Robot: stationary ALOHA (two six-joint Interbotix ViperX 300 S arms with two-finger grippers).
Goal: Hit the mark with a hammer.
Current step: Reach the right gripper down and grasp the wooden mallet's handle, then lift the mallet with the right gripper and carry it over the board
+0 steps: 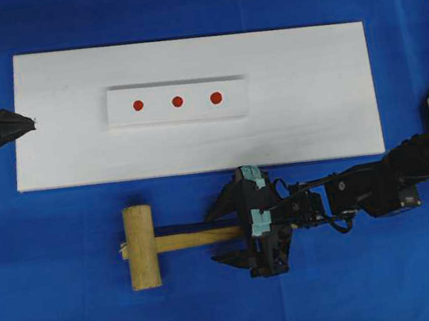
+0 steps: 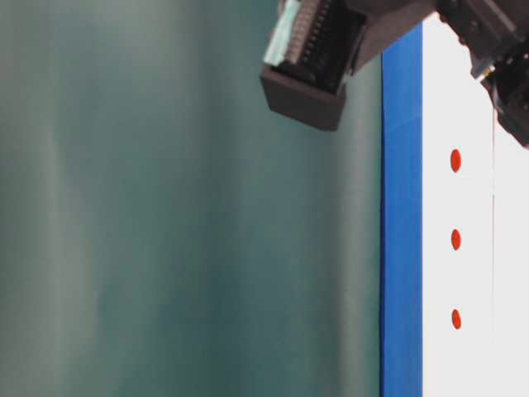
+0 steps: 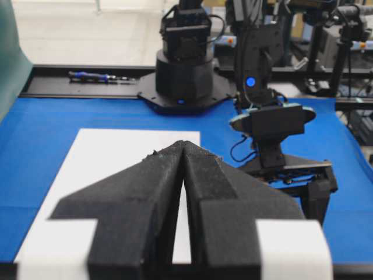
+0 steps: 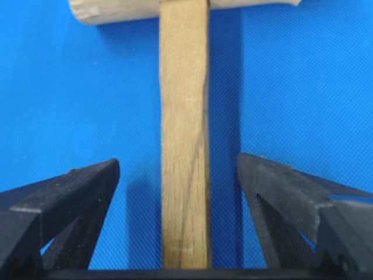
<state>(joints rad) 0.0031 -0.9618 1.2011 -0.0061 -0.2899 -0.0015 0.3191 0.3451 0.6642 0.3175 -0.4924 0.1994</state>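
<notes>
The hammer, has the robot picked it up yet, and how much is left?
Not yet. The right gripper sits open astride the handle of the hammer, which lies flat on the blue cloth. Closing, lifting and striking the mark all remain. The left gripper is shut, idle.

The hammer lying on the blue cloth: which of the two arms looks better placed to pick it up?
The right. Its gripper stands open astride the handle of the hammer, a finger on either side, not yet closed. The left gripper is shut, far off at the white board's end.
</notes>
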